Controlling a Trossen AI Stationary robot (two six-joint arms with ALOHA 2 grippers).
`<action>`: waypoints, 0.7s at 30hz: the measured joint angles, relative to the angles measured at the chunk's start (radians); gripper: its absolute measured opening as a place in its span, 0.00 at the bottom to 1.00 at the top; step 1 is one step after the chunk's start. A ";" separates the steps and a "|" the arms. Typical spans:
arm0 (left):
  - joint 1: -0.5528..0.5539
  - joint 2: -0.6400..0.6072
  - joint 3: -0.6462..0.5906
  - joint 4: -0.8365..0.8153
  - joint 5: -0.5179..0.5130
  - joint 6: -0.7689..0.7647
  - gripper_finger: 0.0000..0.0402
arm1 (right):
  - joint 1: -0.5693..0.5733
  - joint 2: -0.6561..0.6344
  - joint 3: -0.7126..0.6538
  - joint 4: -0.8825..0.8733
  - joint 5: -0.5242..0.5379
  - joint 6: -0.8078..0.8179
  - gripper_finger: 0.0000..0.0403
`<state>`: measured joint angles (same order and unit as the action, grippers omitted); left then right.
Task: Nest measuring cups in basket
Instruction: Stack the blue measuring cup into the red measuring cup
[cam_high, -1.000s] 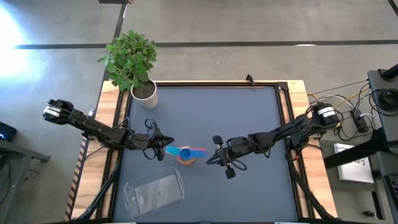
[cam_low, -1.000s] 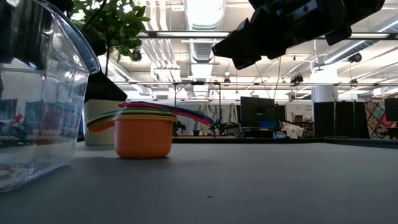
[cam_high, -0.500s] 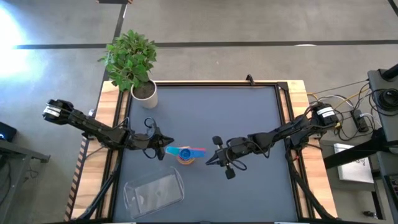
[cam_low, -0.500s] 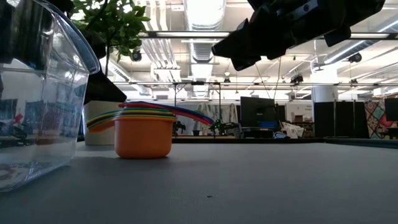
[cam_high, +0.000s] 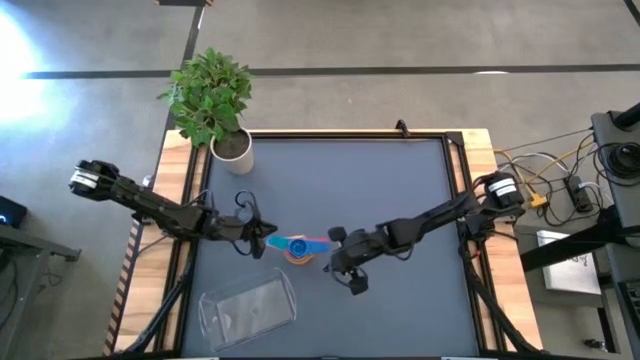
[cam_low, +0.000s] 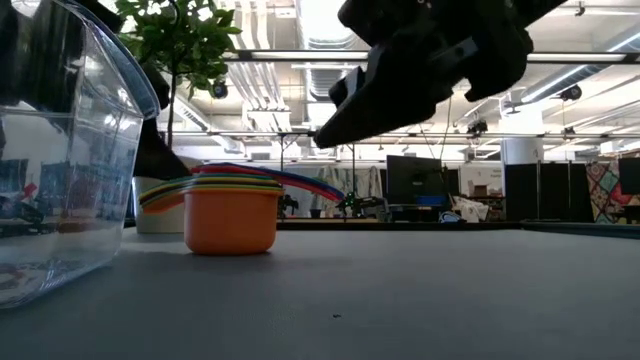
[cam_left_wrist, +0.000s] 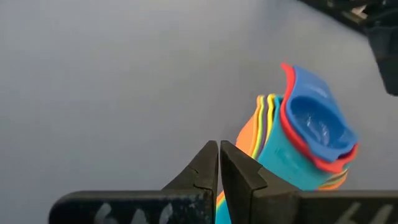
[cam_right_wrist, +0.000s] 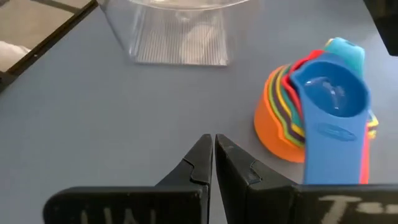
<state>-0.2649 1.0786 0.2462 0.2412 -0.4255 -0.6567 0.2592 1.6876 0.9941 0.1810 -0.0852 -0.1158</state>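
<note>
The measuring cups (cam_high: 298, 248) stand nested in one stack on the dark table mat, the orange cup (cam_low: 230, 220) at the bottom and the blue one (cam_right_wrist: 328, 93) on top. Their handles fan out to both sides. My left gripper (cam_high: 262, 241) is shut right beside the teal handle (cam_left_wrist: 277, 163), on the stack's left. My right gripper (cam_high: 333, 264) is shut and hovers above the mat just right of the stack (cam_right_wrist: 213, 140). The basket (cam_high: 248, 305), a clear tray, sits near the front edge, left of centre. My left gripper's shut fingers (cam_left_wrist: 239, 171) lie close alongside the teal handle (cam_left_wrist: 267, 155), coming in low from the table's left. I cannot tell whether they touch it. Nothing is between the fingers.
A white pot with a green plant (cam_high: 230, 150) stands at the far left corner. The table's raised wooden frame (cam_high: 470, 190) runs along its sides. Bare mat lies behind and to the right of the stack.
My right gripper has moved toward the table's left, closer to the stack of cups, and sunk a little, staying shut. The cups and the basket have stayed where they were.
</note>
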 joint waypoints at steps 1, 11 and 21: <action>0.004 0.004 0.000 -0.008 0.010 -0.002 0.00 | 0.000 0.007 0.003 -0.001 0.000 0.000 0.02; 0.030 0.035 0.000 -0.048 0.079 -0.012 0.00 | -0.059 0.063 0.075 -0.104 0.038 0.009 0.02; 0.032 0.028 0.000 -0.074 0.079 -0.008 0.00 | -0.113 0.066 0.154 -0.279 0.089 -0.009 0.02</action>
<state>-0.2333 1.1071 0.2462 0.1676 -0.3462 -0.6647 0.1464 1.7537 1.1478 -0.0981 0.0035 -0.1243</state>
